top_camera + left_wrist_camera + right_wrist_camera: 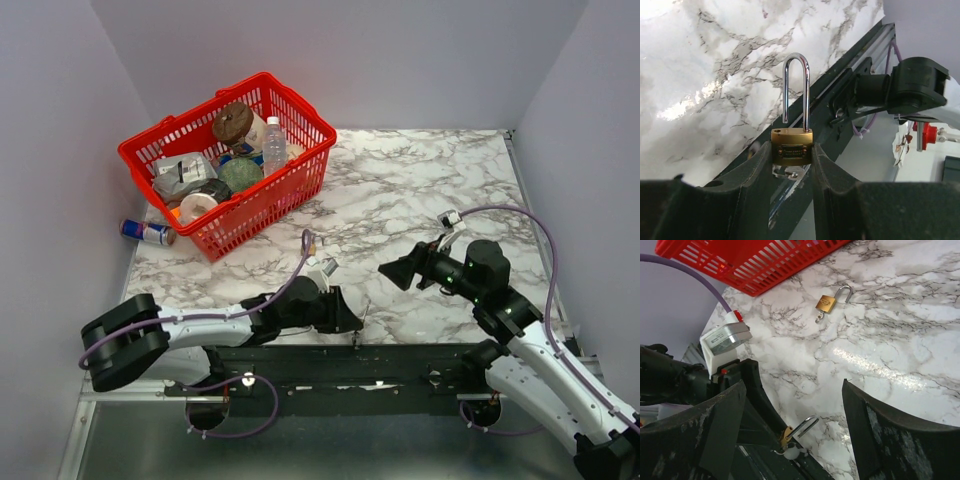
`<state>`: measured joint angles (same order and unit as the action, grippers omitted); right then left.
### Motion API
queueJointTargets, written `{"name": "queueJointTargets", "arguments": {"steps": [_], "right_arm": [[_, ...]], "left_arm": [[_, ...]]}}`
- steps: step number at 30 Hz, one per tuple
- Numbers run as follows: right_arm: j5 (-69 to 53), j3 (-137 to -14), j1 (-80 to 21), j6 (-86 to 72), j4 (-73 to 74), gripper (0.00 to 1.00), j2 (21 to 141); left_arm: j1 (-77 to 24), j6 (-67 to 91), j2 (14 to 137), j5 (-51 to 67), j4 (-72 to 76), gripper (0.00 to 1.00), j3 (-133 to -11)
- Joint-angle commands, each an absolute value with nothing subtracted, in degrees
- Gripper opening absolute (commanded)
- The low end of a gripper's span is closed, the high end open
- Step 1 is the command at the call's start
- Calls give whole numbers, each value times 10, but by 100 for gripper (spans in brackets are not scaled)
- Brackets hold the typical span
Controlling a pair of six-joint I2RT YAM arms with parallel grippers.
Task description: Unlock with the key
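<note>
Seemingly little remains: our left claw [791, 156] pinches the padlock [792, 146], its shackle [806, 95] sprung free on one side, the key [790, 173] apparently lodged underneath. Our right claw [792, 390] gapes wide, empty.

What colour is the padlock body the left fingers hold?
Brass gold padlock body; best in left wrist view.

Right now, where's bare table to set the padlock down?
Free: the table from the red basket to the right wall, beyond the open right gripper. Crowded: basket and can far left; left gripper holding the padlock at the near edge; a second padlock near the basket.
</note>
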<state>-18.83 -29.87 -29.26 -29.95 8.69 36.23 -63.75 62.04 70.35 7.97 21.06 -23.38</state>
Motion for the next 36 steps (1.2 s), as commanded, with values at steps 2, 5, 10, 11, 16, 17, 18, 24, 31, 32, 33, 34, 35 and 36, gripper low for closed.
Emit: {"name": "queueJointTargets", "arguments": {"steps": [2,5,10,11,16,17,18,24,31,32,33,34,35,36], "right_arm": [[-152,-287,-294,-304,112,86,345],[-149,-282,-294,-304,115,86,342],[-145,-279,-294,-306,116,86,340],[-143,-279,-294,-306,116,86,340],[-138,-277,-294,-306,118,86,336],[-136,-277,-294,-306,119,86,336],[-135,-277,-294,-306,119,86,336],[-128,-278,-294,-307,122,86,330],[-124,-279,-294,-303,127,86,325],[-122,-279,-294,-304,128,86,323],[-122,-279,-294,-305,129,86,320],[-120,-279,-294,-304,132,86,318],[-120,-279,-294,-304,133,86,316],[-120,-279,-294,-304,134,86,315]], "left_arm": [[-600,664,769,141,330,0,-233],[-573,660,798,161,355,0,-233],[-530,636,853,185,372,0,-247],[-524,633,860,185,371,0,-249],[-490,598,899,174,344,0,-271],[-488,592,905,175,344,0,-274],[-485,591,910,175,344,0,-280],[-457,563,944,157,324,0,-300],[-450,504,966,105,214,0,-347],[-448,502,969,104,211,0,-351],[-445,500,971,103,208,0,-355],[-442,499,974,100,203,0,-357],[-439,497,981,96,199,0,-359],[-438,496,983,95,195,0,-365]]}}
